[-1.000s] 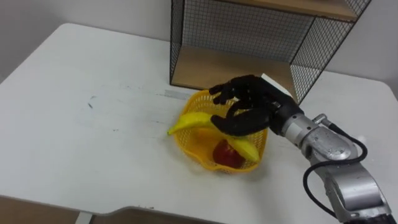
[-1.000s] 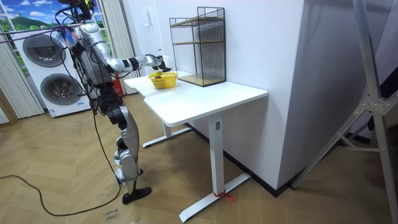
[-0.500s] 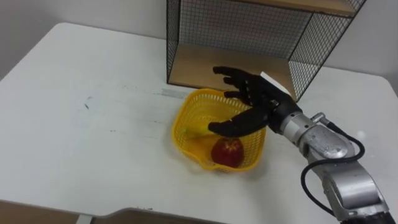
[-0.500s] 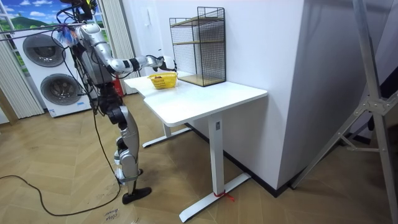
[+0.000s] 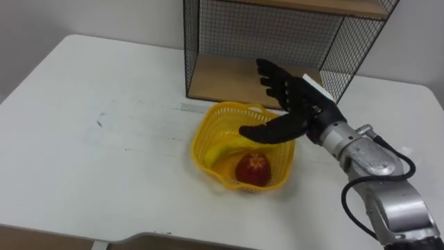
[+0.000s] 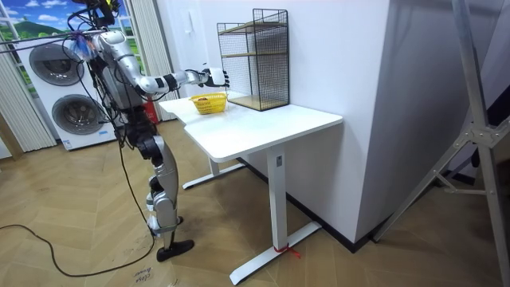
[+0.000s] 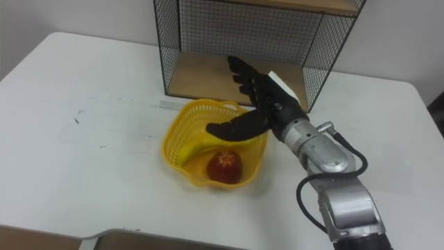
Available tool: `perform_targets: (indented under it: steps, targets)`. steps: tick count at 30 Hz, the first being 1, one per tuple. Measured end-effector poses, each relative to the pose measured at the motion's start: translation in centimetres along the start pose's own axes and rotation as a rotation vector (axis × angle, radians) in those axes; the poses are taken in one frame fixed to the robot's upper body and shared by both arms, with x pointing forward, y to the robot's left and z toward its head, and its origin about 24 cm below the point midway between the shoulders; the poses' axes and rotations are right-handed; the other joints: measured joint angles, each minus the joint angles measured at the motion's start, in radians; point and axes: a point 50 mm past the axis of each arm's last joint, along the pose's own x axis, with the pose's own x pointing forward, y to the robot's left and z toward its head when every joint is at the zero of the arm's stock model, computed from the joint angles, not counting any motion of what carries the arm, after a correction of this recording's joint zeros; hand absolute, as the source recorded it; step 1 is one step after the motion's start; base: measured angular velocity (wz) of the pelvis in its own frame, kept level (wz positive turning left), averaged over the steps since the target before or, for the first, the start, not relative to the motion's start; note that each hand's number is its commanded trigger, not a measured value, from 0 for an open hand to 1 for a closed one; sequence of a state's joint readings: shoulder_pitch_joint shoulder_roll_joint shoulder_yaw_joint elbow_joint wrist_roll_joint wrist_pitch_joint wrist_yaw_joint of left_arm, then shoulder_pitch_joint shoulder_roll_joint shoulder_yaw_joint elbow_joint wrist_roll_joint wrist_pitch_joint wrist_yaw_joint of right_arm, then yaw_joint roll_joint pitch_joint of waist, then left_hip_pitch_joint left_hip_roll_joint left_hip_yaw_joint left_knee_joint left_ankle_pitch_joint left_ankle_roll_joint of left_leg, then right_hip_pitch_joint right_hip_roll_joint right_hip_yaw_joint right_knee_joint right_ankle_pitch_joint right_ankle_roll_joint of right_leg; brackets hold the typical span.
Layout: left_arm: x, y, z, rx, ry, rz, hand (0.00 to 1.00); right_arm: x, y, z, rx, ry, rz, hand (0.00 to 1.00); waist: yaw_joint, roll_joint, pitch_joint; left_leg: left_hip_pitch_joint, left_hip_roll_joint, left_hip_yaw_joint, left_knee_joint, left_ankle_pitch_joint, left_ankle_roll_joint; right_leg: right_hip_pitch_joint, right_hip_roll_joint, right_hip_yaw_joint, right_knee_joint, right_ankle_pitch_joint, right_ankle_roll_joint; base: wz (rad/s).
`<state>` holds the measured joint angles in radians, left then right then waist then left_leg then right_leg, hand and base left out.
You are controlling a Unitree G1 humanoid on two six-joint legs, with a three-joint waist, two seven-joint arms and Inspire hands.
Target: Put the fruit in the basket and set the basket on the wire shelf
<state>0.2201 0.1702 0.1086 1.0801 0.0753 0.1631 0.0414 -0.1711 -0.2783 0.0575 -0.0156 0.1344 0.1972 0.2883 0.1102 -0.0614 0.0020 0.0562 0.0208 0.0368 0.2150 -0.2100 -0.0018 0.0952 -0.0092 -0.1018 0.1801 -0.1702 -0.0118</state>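
Basket (image 5: 206,137) holds banana (image 5: 225,149), red fruit (image 5: 252,169); right robot hand (image 5: 297,110) spread above.

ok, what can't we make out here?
- Banana: in the eye views, partly hidden by the right hand's thumb.
- Wire shelf: upper tiers cut off by the eye views' top edge.
- Fruit in the room view: too small to tell apart.
- Basket's far rim: partly covered by the right hand.

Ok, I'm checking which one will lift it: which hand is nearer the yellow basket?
Right. The right hand hovers open just over the basket's far right rim, between it and the wire shelf. The left hand is nowhere on the table around the basket.
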Motion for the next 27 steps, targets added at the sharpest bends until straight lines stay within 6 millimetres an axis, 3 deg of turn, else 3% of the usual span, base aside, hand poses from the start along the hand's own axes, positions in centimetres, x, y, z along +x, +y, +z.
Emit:
perform_targets:
  steps: [6,9,13,15,21,22,27]
  targets:
    - [-0.2,1.6,-2.4,-0.358,0.048,0.048,0.00,-1.3,-2.2,0.5,0.105,-0.061,-0.139,0.00,-0.016,0.000,-0.0046,0.005,-0.001,-0.001,0.006,0.000,0.000,0.015,-0.002,-0.012,-0.014,0.000,0.000,0.05]
    - [-0.5,2.6,-3.7,-0.537,0.070,0.105,0.00,-2.6,-4.1,-0.1,0.141,-0.059,-0.270,0.00,-0.021,0.010,-0.0039,0.005,-0.001,-0.001,0.006,0.000,0.001,0.016,-0.004,-0.014,-0.013,0.000,0.000,0.00]
    - [-0.7,4.0,-4.3,-0.790,0.085,0.234,0.00,-5.1,-6.4,-1.5,0.164,-0.016,-0.468,0.00,-0.029,0.031,-0.0134,0.000,-0.003,-0.011,0.005,0.000,0.001,0.012,-0.007,-0.029,-0.012,0.000,0.001,0.06]
    - [-0.9,5.0,-4.0,-0.875,0.070,0.315,0.00,-6.1,-7.1,-1.9,0.179,-0.001,-0.550,0.00,-0.029,0.042,-0.0092,0.003,-0.002,-0.012,0.002,0.000,0.001,0.018,-0.006,-0.029,-0.014,0.000,0.001,0.00]
    - [-2.2,9.5,-1.4,-1.094,-0.061,0.565,0.00,-9.5,-8.5,-3.2,0.169,0.053,-0.775,0.00,-0.031,0.068,-0.0113,0.003,-0.008,-0.017,0.000,0.000,0.002,0.018,-0.010,-0.032,-0.024,-0.002,0.002,0.02]
    - [-2.8,10.6,-0.9,-1.131,-0.089,0.626,0.00,-10.2,-8.9,-3.5,0.165,0.067,-0.826,0.00,-0.033,0.064,-0.0151,0.003,-0.009,-0.020,0.000,0.000,0.002,0.019,-0.010,-0.033,-0.024,-0.003,0.003,0.05]
    - [-5.7,14.7,1.7,-1.221,-0.248,0.841,0.00,-12.9,-9.7,-4.0,0.140,0.101,-0.990,0.00,-0.023,0.070,-0.0171,0.010,-0.011,-0.022,-0.011,0.000,0.002,0.020,-0.009,-0.023,-0.022,-0.004,0.005,-0.04]
